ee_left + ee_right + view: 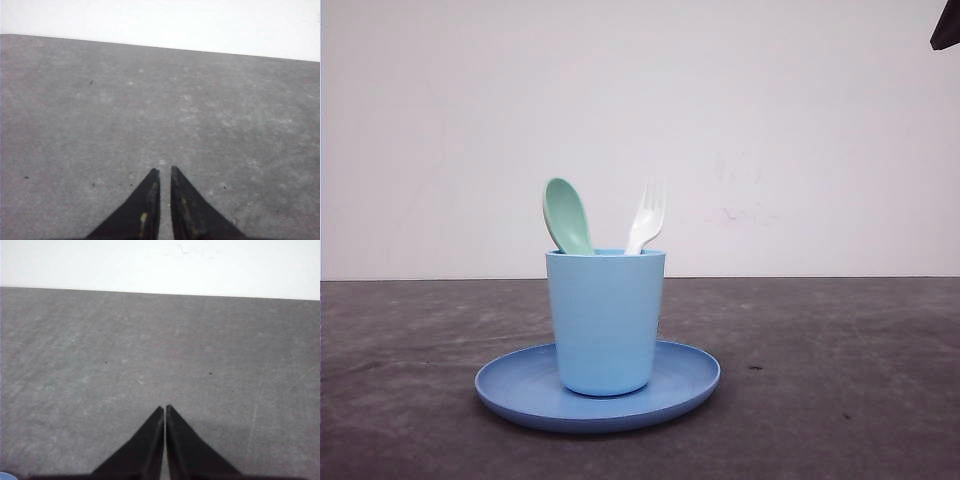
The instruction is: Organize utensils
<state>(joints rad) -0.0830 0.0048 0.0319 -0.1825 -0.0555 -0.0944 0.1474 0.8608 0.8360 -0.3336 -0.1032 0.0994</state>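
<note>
In the front view a mint-green spoon (566,216) and a white fork (647,219) stand upright in a light blue cup (605,320), bowl and tines sticking out above its rim. The cup stands on a round blue plate (510,385) in the middle of the table. My left gripper (164,171) hangs over bare grey table, its jaws shut with nothing between them. Over bare table too, my right gripper (164,408) is shut with nothing in it.
The dark grey tabletop (840,380) runs back to a white wall. A dark corner of something (947,30) shows at the top right of the front view. A sliver of blue (6,476) shows at the corner of the right wrist view.
</note>
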